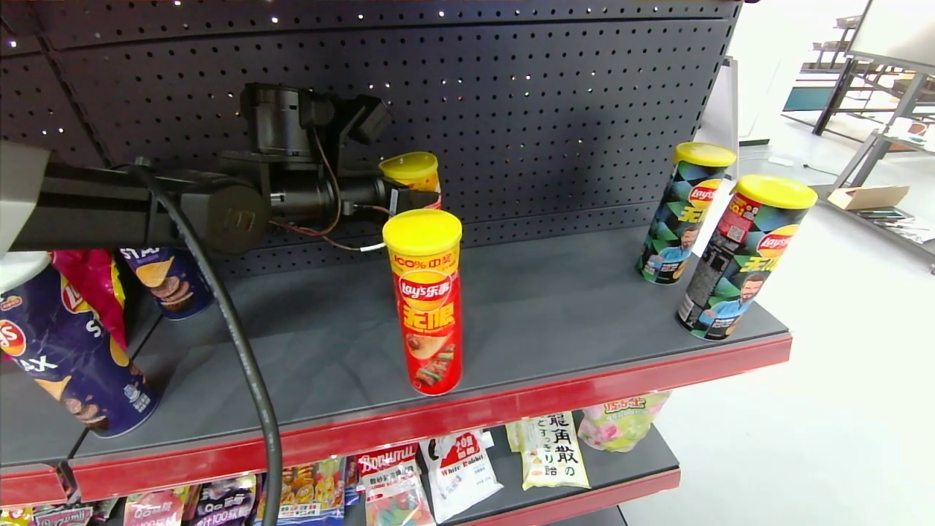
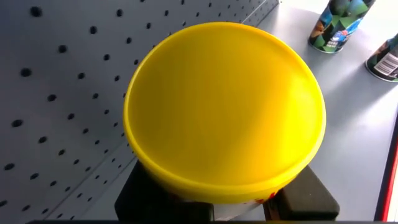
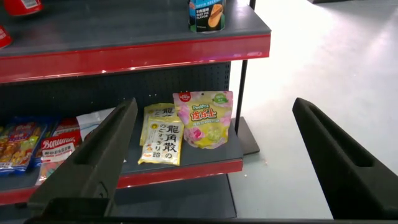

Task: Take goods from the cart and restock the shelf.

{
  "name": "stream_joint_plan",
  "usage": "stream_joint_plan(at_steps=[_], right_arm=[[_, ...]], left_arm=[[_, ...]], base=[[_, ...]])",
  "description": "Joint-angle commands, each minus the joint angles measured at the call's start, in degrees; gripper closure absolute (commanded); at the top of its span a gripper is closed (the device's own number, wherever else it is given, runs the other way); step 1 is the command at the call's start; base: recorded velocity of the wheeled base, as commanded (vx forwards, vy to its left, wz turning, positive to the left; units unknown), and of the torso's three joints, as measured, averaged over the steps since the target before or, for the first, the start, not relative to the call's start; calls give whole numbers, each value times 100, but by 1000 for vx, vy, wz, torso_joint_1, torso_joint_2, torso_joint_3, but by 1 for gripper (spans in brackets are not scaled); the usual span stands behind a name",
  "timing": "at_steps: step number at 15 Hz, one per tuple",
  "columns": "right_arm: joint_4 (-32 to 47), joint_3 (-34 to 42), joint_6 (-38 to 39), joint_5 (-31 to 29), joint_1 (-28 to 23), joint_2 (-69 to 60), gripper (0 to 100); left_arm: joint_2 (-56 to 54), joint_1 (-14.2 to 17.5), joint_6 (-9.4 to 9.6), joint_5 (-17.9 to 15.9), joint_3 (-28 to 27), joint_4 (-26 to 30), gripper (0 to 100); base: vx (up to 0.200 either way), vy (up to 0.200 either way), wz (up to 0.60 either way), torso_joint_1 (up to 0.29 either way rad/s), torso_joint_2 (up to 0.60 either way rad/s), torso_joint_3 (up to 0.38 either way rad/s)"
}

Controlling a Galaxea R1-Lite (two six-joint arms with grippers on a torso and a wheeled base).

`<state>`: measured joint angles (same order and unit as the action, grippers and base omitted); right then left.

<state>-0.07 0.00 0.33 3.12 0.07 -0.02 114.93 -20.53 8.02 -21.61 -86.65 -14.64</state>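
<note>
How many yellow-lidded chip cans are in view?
4: a red can in front, a second can behind it in the left hand, two dark cans far right. The back blue can's lid is hidden.

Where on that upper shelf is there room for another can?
Widest bare patch: between the red can and the two green cans. A second: between the red can and the blue cans. The left end is crowded.
</note>
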Motion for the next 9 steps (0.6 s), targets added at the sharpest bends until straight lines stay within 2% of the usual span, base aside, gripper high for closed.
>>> stream_joint_plan(at_steps=[1, 9], right_arm=[[-1, 0, 2, 4, 1, 11, 0], [-1, -9, 2, 4, 1, 2, 0]], left_arm=[[-15, -21, -2, -1, 17, -12, 100], [-6, -74, 6, 8, 96, -30, 100]], base=[[0, 0, 0, 0, 0, 0], [0, 0, 0, 0, 0, 0]])
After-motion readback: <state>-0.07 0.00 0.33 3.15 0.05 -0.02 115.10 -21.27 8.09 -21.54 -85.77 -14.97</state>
